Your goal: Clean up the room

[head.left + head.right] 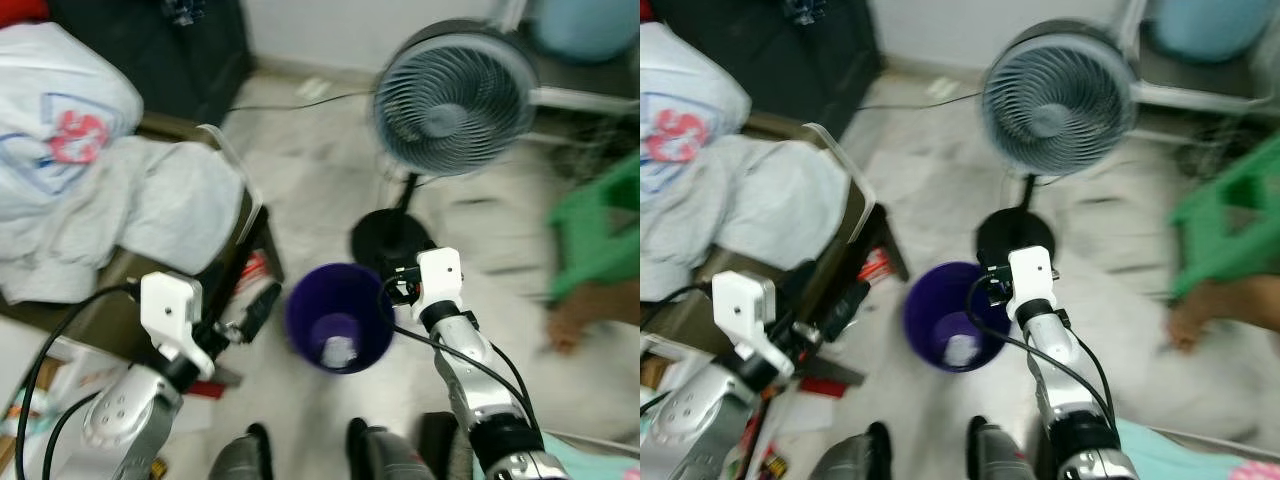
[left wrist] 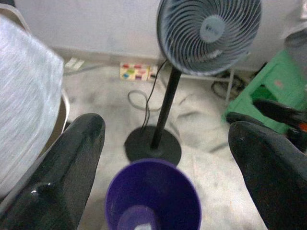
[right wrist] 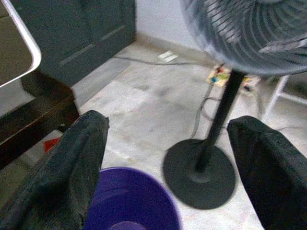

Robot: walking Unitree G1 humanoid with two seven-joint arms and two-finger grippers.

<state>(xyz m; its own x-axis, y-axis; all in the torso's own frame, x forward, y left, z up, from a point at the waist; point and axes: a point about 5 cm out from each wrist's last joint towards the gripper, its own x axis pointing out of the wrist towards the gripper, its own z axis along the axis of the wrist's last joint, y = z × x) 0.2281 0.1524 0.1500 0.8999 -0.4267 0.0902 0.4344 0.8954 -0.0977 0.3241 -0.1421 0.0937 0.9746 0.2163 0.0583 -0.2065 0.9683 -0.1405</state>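
- Pale marbled floor (image 1: 320, 190) fills my left eye view. A purple bin (image 1: 338, 318) stands on it just ahead of me, with a white scrap (image 1: 338, 350) lying at its bottom. Behind the bin rises a grey standing fan (image 1: 452, 98). At my left, grey and white laundry (image 1: 120, 190) is heaped on a dark wooden piece of furniture.
- From the right eye view, I see the left gripper (image 1: 845, 305) beside the bin's left rim and the right gripper (image 1: 992, 275) at its far right rim.
- Through the left wrist view, I see the left gripper's black fingers (image 2: 67, 172) spread wide and holding nothing, the bin between and below them.
- Through the right wrist view, the right gripper's fingers (image 3: 72, 167) are likewise parted and empty, above the bin's rim, with the fan's round base (image 3: 199, 172) beyond.
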